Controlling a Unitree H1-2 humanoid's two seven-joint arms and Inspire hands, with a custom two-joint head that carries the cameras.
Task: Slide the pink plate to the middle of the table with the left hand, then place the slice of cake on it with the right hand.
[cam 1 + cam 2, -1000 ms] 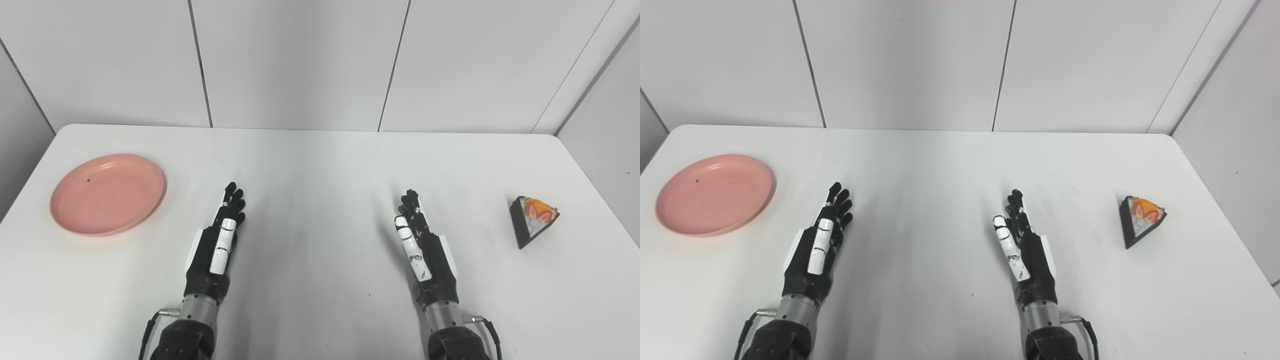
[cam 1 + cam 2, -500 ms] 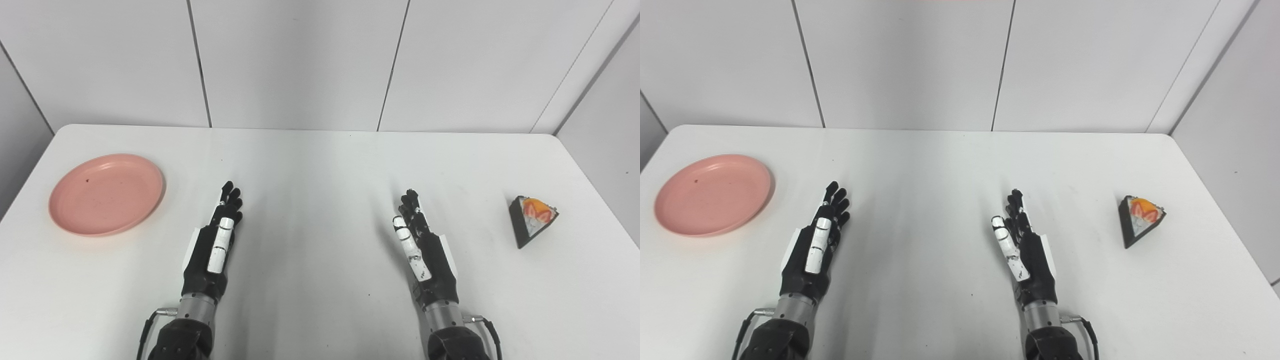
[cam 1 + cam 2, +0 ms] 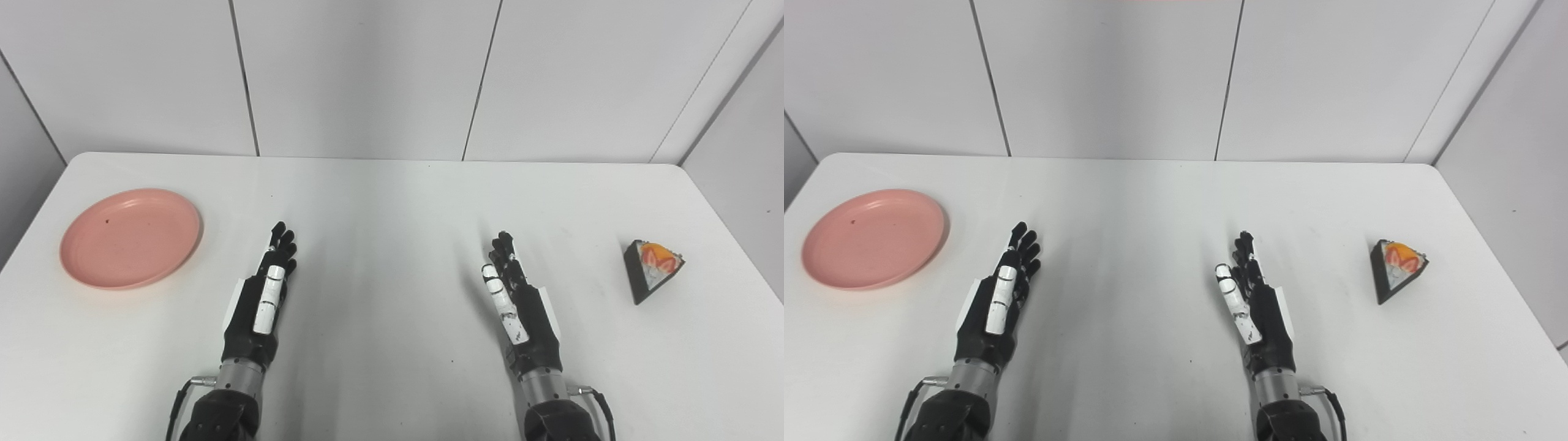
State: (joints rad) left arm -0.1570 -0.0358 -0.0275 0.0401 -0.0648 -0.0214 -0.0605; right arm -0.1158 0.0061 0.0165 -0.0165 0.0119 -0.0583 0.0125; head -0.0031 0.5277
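A round pink plate (image 3: 130, 237) lies flat on the white table (image 3: 392, 202) near its left edge, with nothing on it. A wedge of cake (image 3: 653, 268), dark-sided with an orange and white top, rests near the right edge. My left hand (image 3: 262, 300) is stretched out flat and open over the table, well to the right of the plate and apart from it. My right hand (image 3: 518, 304) is also open with straight fingers, a good distance left of the cake. Neither hand holds anything.
Grey wall panels (image 3: 367, 73) rise just behind the table's far edge. The table's left and right edges lie close to the plate and the cake.
My left hand has shifted very slightly to the left. The right hand, plate and cake have stayed put.
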